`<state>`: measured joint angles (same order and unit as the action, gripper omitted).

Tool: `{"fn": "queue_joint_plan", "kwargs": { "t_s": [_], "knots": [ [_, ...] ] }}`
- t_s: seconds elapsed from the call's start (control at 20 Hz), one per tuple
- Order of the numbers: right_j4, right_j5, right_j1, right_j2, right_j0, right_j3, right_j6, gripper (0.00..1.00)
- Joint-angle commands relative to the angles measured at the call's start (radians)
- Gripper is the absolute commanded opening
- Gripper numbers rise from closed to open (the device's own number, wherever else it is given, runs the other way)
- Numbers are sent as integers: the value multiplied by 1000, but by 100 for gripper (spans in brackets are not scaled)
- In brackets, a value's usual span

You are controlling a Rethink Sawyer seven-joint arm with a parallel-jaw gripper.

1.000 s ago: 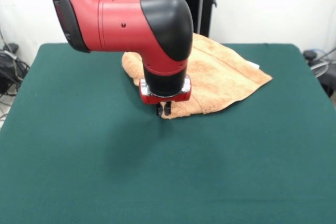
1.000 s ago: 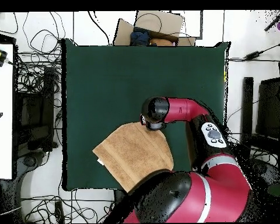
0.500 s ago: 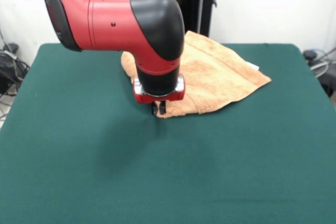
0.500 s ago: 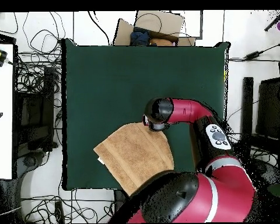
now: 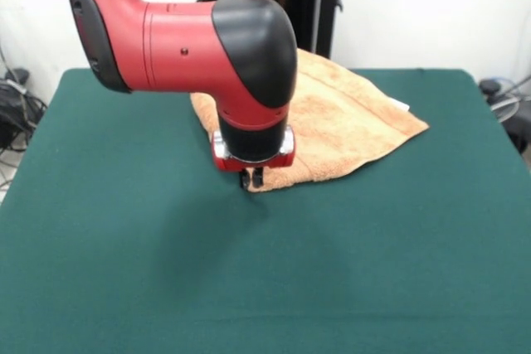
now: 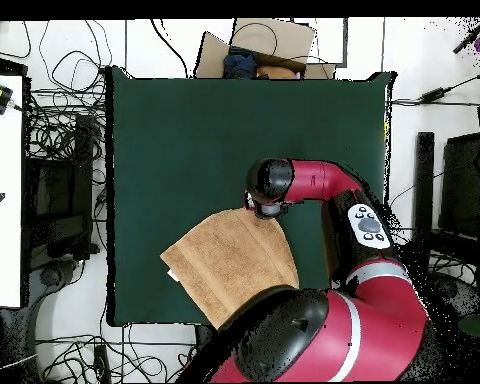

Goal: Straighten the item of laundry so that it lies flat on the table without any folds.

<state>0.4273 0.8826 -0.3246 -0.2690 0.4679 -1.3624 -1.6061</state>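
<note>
Towel (image 5: 348,122), white tag at edge, under hand (image 5: 251,178).

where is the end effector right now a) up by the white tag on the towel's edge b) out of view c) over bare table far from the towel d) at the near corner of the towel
d: the end effector sits down at the near corner of the towel, low against the green table.

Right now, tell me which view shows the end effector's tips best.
The front view: the end effector shows two dark tips at the towel's near edge, low over the table. In the overhead view the arm's wrist covers them.
</note>
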Motion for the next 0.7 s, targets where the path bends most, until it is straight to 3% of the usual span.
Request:
{"fn": "queue_joint_plan", "kwargs": {
  "t_s": [0.05,0.25,0.7],
  "knots": [
    [106,-71,35,-75,-14,52,192,0],
    [138,-157,37,-110,12,35,217,0],
    [125,-96,-8,-96,-8,34,166,0]
  ]
}}
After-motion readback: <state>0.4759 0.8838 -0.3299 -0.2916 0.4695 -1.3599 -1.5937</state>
